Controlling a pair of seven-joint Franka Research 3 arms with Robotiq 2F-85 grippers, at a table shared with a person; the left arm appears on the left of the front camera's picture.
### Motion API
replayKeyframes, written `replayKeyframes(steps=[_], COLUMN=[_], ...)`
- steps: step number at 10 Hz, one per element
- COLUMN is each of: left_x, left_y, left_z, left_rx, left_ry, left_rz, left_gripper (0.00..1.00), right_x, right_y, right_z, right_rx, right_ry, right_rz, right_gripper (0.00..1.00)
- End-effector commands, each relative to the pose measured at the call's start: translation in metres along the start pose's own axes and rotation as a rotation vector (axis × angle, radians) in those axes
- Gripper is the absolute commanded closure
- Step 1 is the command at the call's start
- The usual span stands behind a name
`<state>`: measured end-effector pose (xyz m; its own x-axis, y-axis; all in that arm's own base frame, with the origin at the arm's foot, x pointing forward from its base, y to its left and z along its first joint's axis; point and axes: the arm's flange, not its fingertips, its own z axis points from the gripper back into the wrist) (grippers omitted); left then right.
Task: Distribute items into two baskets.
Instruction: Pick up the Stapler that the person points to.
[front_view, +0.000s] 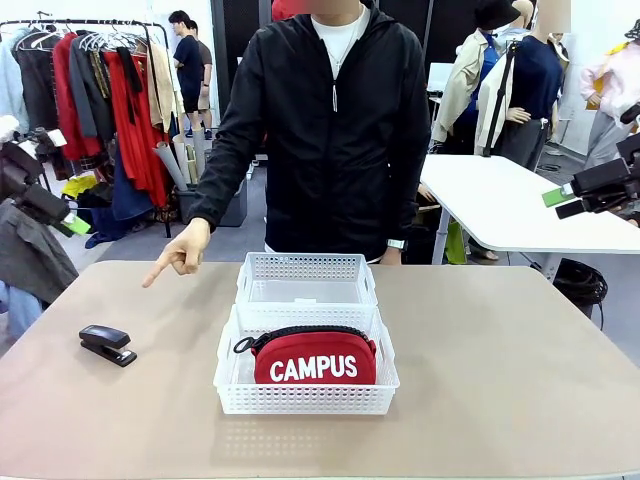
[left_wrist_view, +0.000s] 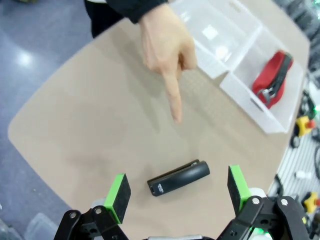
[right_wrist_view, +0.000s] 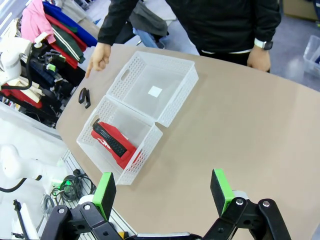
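At the middle of the beige tabletop (front_view: 500, 380), two alike white rectangular plastic baskets with lattice sides sit rim against rim, one behind the other as seen from the robot's side. The near basket (front_view: 305, 400) holds the red oval zippered pouch (front_view: 313, 362). It stands on its long edge, with the white "CAMPUS" lettering facing the robot and the black zip along the top (in the right wrist view it leans toward one long wall). The far basket (front_view: 306, 268) lies closer to the person, and a small white square label (right_wrist_view: 155, 91) shows on its floor.

The small black stapler (left_wrist_view: 178, 178) lies flat on the bare table on the robot's left side, well apart from both baskets. The person, in a black jacket, stands at the far edge. One hand (front_view: 182, 255) is stretched over the table with the index finger pointing down toward the stapler, the fingertip near it but not touching. The person's other hand (right_wrist_view: 258, 57), a watch on its wrist, hangs by the table's edge.

The left gripper (left_wrist_view: 178, 193) hangs above the table's left part with its green-padded fingers spread wide. In its wrist view the stapler lies between them, apart from both. The right gripper (right_wrist_view: 163, 191) hangs high over the table on the robot's right, its fingers likewise spread wide and holding nothing.
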<state>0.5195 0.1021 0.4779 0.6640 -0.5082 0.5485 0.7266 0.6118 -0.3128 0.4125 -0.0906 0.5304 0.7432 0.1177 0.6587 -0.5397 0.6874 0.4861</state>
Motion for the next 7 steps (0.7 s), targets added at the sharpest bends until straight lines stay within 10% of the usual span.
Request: replayKeyframes(steps=[1,7], left_x=[0.003,-0.003], left_y=[-0.001,-0.029], left_z=[-0.009,-0.074], left_rx=[0.022,0.079], left_ry=[0.088,0.336], left_rz=[-0.124,-0.345], left_gripper=[0.0,0.0], right_x=[0.001,0.001], right_y=[0.001,0.001], right_z=[0.0,0.0], right_rx=[0.005,0.005], right_ry=[-0.004,-0.004], right_rz=[0.004,0.004], right_gripper=[0.0,0.0])
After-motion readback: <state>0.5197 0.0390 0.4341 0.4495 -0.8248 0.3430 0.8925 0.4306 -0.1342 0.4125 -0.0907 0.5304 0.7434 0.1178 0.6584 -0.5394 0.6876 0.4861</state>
